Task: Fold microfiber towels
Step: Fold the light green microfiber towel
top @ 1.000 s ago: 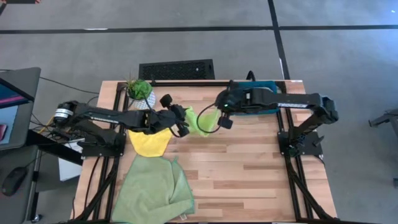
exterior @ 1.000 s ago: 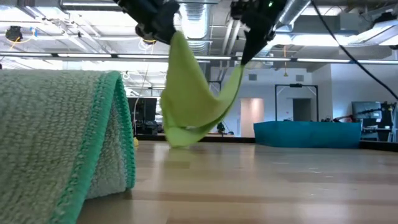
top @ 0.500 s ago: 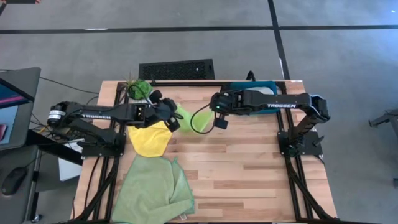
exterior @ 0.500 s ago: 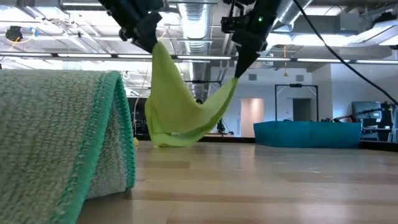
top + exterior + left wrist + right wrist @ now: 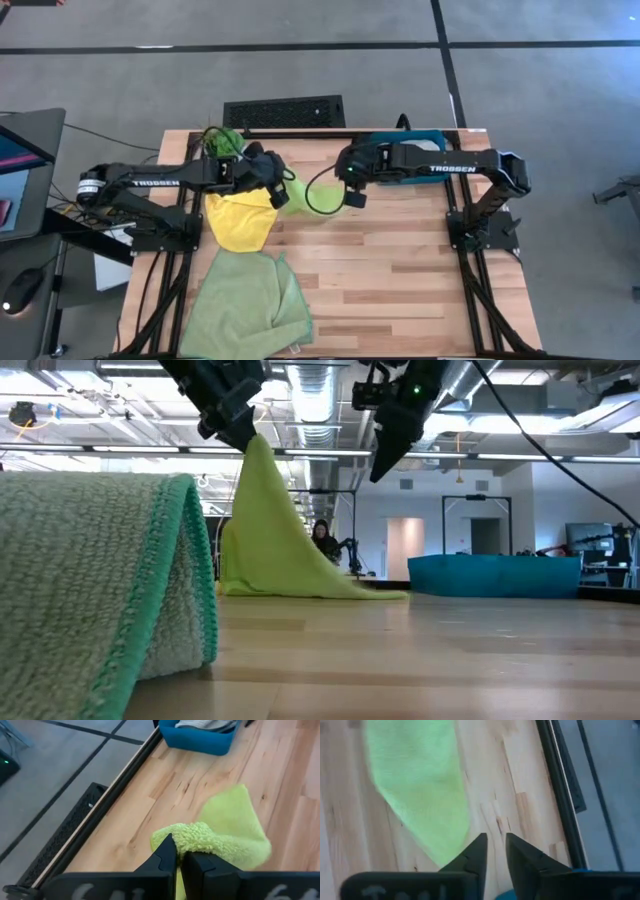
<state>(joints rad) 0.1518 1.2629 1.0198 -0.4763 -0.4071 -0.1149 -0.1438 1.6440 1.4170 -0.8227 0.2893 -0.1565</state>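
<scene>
We see the left end effector [image 5: 243, 432] raised above the rear-left part of the desk [image 5: 400, 270], its two fingers [image 5: 165, 857] pinched tight on a bunched corner of the bright lime green towel [image 5: 275, 540]. From that grip the towel hangs down in a slanting sheet, and its lower edge lies spread on the desk top, trailing toward the right arm's side. The right end effector [image 5: 385, 460] hangs in the air just beside it, over the rear middle of the desk, with its fingers [image 5: 477, 852] a narrow gap apart and nothing between them; in its wrist view the lime towel lies flat on the wood beyond the fingertips, clear of them. In the high view the yellow towel [image 5: 240, 222] lies on the desk below the left arm, partly covered by that arm. The larger pale green towel [image 5: 245, 305] lies rumpled at the front-left of the desk, well apart from both end effectors, and its teal-stitched edge fills the near left of the low view. A teal tray [image 5: 405, 150] sits at the rear right of the desk, largely under the right arm, with something pale inside it that we cannot identify. A small green potted plant [image 5: 222, 142] stands at the rear-left corner, beside the left end effector.
</scene>
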